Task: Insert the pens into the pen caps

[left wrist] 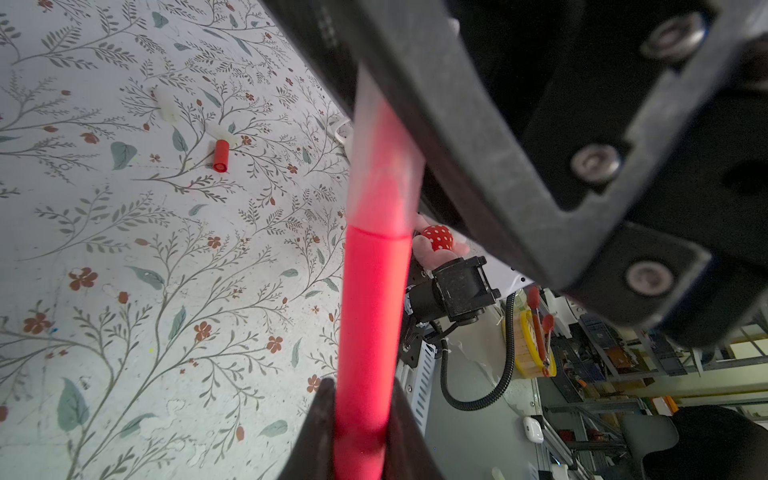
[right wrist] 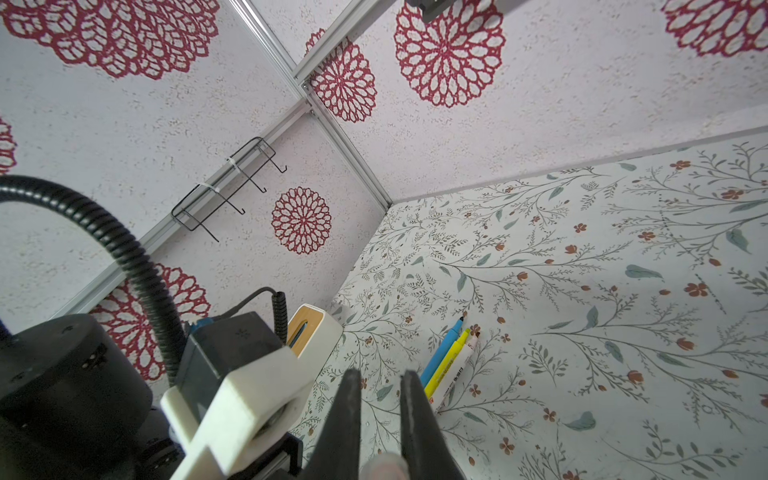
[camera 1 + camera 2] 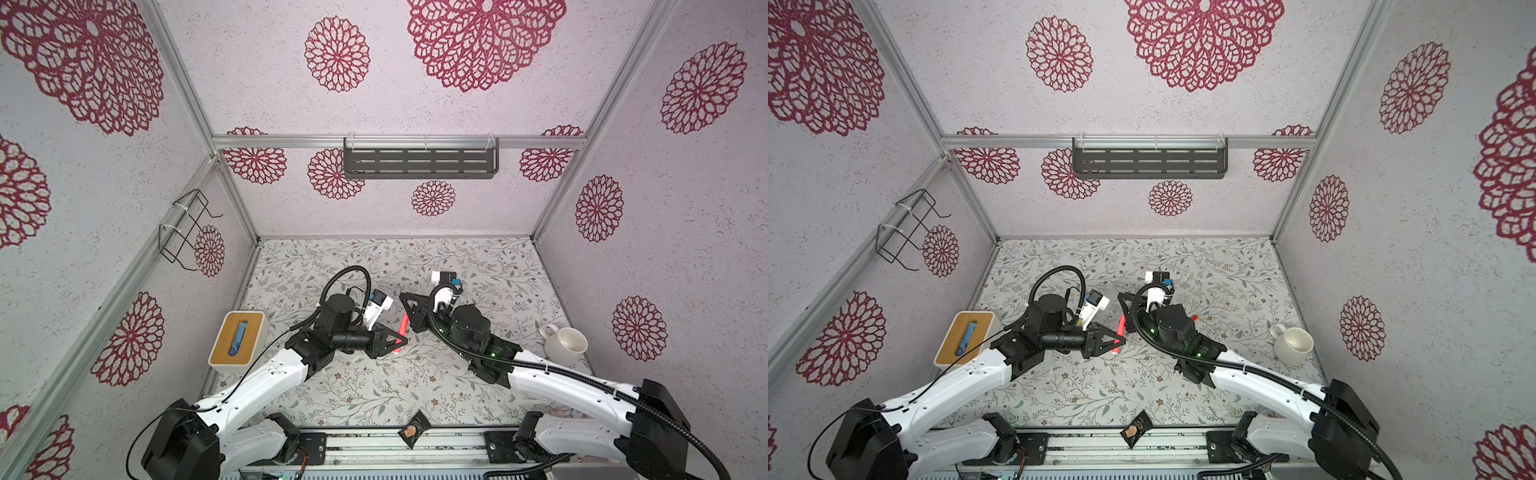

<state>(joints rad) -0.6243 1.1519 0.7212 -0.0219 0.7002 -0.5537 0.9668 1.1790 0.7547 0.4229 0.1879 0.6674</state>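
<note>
My left gripper [image 3: 398, 341] [image 1: 360, 382] is shut on the orange-red pen [image 3: 402, 327] [image 1: 370, 316], held above the mat. A pale translucent pen cap [image 1: 384, 166] covers the pen's far end. My right gripper [image 3: 410, 322] [image 2: 380, 374] is shut on that cap [image 2: 382, 467], deep between its fingers. A red-orange pen cap [image 1: 220, 156] [image 3: 1194, 317] lies loose on the mat, with two pale caps [image 1: 166, 110] near it. Blue [image 2: 440, 353], yellow [image 2: 448, 365] and white-barrelled [image 2: 459, 370] pens lie side by side in the right wrist view.
A wood-topped white box [image 3: 237, 343] stands at the left edge of the mat. A white mug [image 3: 565, 345] sits at the right. A dark wrapper [image 3: 413, 430] lies on the front rail. A wire rack [image 3: 187, 228] hangs on the left wall.
</note>
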